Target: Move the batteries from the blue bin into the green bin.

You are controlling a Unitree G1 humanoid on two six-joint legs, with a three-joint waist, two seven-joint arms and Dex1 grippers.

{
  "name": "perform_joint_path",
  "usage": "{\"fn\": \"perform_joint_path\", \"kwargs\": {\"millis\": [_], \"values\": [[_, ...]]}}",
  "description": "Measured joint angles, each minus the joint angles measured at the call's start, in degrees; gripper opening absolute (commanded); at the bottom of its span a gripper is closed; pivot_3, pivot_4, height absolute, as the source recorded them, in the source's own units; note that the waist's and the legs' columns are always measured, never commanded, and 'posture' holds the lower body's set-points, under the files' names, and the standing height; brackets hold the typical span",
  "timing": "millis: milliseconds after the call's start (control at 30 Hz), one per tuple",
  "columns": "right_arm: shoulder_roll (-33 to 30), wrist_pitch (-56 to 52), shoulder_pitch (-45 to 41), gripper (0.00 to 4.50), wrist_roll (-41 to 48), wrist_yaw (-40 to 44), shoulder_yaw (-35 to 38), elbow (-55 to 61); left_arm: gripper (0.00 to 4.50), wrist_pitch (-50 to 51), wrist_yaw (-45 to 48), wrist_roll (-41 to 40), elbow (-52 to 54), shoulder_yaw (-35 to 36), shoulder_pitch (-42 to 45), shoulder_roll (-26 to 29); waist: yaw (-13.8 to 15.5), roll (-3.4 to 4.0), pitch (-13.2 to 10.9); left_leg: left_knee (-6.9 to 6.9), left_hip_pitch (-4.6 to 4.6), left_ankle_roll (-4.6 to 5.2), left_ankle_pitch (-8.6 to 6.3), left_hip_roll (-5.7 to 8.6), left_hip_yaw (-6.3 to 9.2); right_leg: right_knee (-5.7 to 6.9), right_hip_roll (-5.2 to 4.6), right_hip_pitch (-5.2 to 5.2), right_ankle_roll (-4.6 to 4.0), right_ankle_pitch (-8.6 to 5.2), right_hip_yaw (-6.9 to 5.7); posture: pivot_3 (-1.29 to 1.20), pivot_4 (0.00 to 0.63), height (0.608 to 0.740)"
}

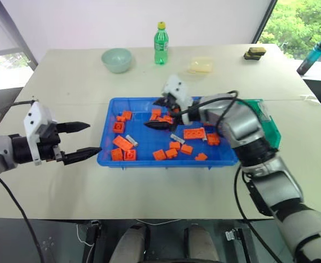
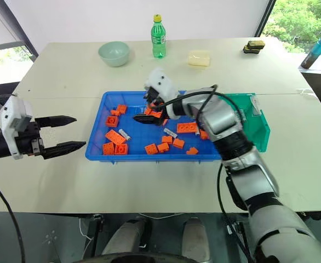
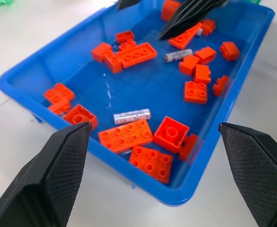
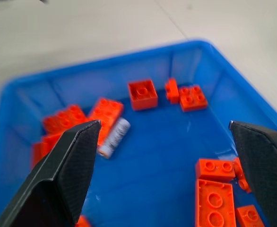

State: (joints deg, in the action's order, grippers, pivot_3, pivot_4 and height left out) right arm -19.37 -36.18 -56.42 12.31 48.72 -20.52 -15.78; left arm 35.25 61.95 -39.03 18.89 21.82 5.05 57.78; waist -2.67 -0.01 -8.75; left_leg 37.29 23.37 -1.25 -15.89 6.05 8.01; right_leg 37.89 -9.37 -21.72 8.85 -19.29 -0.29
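Note:
The blue bin [image 1: 166, 162] lies at the table's middle, strewn with orange bricks [image 1: 123, 143]. Among them lie silver batteries: one [image 1: 131, 140] near the bin's left end, also seen in the left wrist view [image 3: 132, 116], and one [image 1: 177, 138] near the middle. My right gripper [image 1: 152, 113] hovers open over the bin's centre, pointing left, with a battery [image 4: 114, 137] ahead of its fingers. My left gripper [image 1: 93, 137] is open and empty, just outside the bin's left wall. The green bin [image 1: 270, 129] stands against the blue bin's right end, partly behind my right arm.
At the back of the table stand a pale green bowl [image 1: 116, 59], a green bottle [image 1: 160, 44], a pale yellow block [image 1: 200, 66] and a small dark object [image 1: 254, 52]. A blue bottle [image 1: 312, 57] stands beyond the table's right edge.

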Motion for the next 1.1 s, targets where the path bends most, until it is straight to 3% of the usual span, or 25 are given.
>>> {"fn": "perform_joint_path", "kwargs": {"millis": [200,367,633,1100], "values": [[5.42,10.02,-1.70,4.46,-7.97,-0.57,-4.54,-12.58,4.50,0.42,-1.62,-0.53,3.87,2.44,-3.15,-0.91,-1.42,0.00,0.00,-0.06,0.03,-0.08,0.04,-0.01,-0.01,0.24,-0.01,-0.25,-0.01,0.00,0.01,0.00,0.150,0.727],[7.20,14.38,-1.70,4.46,-11.23,1.69,-5.78,-14.79,4.50,-0.23,-3.13,-0.45,3.30,2.49,-4.05,-3.72,-1.58,0.00,0.00,-0.14,0.03,-0.15,0.08,-0.06,-0.02,0.30,0.04,-0.36,-0.01,0.00,0.01,0.00,0.150,0.727],[10.15,18.99,-1.61,4.46,-13.84,3.71,-5.97,-17.31,4.50,-10.79,-4.48,6.71,-3.98,-1.68,-4.23,-9.69,-1.47,0.00,0.01,-0.10,0.03,-0.16,0.09,-0.04,-0.02,0.31,0.04,-0.49,-0.01,0.00,0.01,0.00,0.150,0.727],[13.24,25.36,0.34,4.46,-19.00,3.11,-6.44,-23.16,4.50,-12.20,-3.42,8.36,-8.09,-5.40,0.99,-10.67,-1.99,-0.01,0.02,-0.12,0.03,-0.18,0.10,-0.05,0.00,0.44,0.05,-0.49,-0.01,0.00,0.01,0.00,0.150,0.727]]}}
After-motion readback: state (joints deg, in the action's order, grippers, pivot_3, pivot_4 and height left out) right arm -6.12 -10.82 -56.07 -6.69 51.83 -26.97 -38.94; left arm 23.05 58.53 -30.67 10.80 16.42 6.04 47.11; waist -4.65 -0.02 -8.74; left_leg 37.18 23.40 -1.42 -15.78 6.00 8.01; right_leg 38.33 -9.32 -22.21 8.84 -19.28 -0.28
